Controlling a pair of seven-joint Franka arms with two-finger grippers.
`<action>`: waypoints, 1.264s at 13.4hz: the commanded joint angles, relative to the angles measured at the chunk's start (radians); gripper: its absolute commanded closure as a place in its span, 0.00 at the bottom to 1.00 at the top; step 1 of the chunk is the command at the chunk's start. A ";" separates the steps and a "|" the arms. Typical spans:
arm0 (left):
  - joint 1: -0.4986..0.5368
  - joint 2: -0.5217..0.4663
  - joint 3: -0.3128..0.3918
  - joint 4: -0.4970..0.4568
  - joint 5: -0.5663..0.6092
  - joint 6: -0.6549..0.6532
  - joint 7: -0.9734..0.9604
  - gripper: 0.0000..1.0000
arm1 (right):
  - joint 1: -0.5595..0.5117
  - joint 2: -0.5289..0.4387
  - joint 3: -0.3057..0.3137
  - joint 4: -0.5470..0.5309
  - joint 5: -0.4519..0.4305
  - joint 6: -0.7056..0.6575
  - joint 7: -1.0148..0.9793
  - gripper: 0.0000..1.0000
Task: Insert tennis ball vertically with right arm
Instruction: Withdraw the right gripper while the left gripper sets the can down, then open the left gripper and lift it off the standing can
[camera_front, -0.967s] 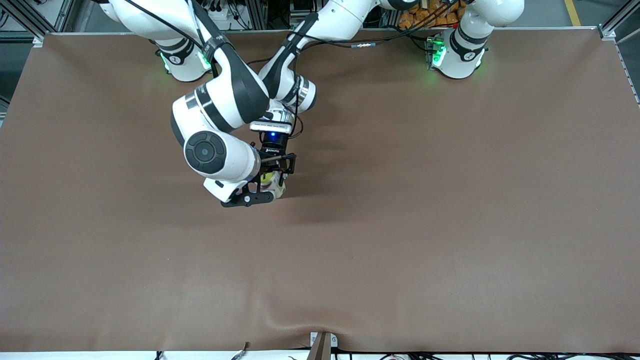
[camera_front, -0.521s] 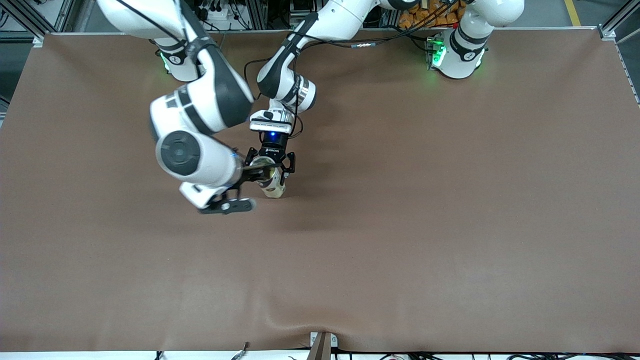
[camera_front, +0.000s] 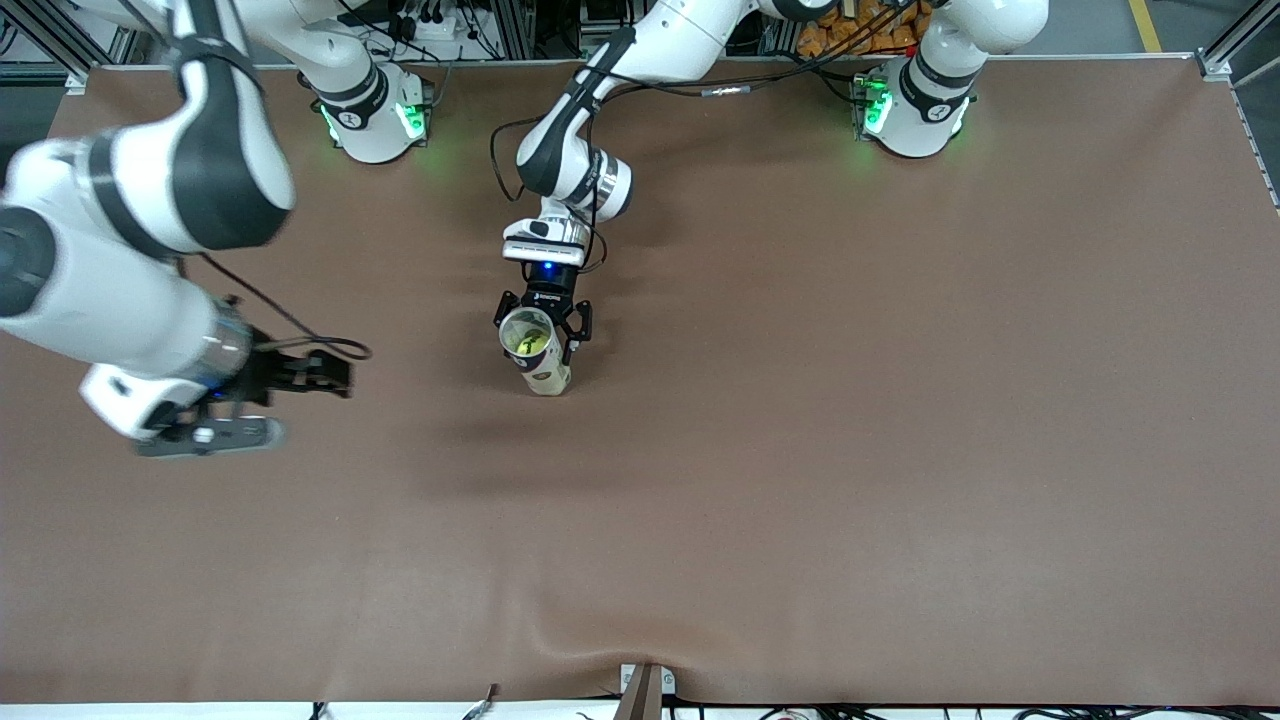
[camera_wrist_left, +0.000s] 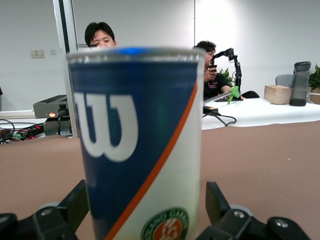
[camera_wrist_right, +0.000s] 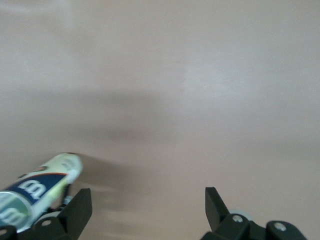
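Brown matting covers your table (camera_front: 800, 450) from end to end. Near its middle, somewhat toward the right arm's end, you have an upright cylindrical tennis ball can (camera_front: 535, 355), blue and white with an orange stripe and a large white letter on its side. Its top is open, and a yellow-green tennis ball (camera_front: 527, 343) sits inside it, visible through the mouth in the front view.

Your left gripper (camera_front: 540, 322) is down at the can, one black finger on each side of the can's upper part. In the left wrist view the can (camera_wrist_left: 137, 145) fills the space between the fingers (camera_wrist_left: 75, 205), which stand spread with a thin gap on only the right side of its wall; I cannot tell whether either pad touches it.

Your right gripper (camera_front: 250, 405) hangs over bare matting toward the right arm's end of the table, well apart from the can. Its fingers (camera_wrist_right: 77, 207) are spread wide and hold nothing. The right wrist view looks down on the matting and catches the can (camera_wrist_right: 37, 192) at one corner, clear of that gripper.

At the table's edge nearest the front camera, a small grey bracket (camera_front: 645, 685) protrudes.
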 joint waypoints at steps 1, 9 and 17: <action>-0.010 -0.043 -0.006 -0.052 0.020 0.012 -0.053 0.00 | -0.069 -0.065 0.011 -0.026 -0.042 -0.012 -0.138 0.00; -0.092 -0.114 -0.065 -0.213 0.016 0.011 -0.099 0.00 | -0.218 -0.171 0.012 -0.028 -0.034 -0.098 -0.239 0.00; -0.093 -0.256 -0.227 -0.220 -0.196 -0.084 -0.091 0.00 | -0.204 -0.226 0.017 -0.028 -0.042 -0.139 -0.178 0.00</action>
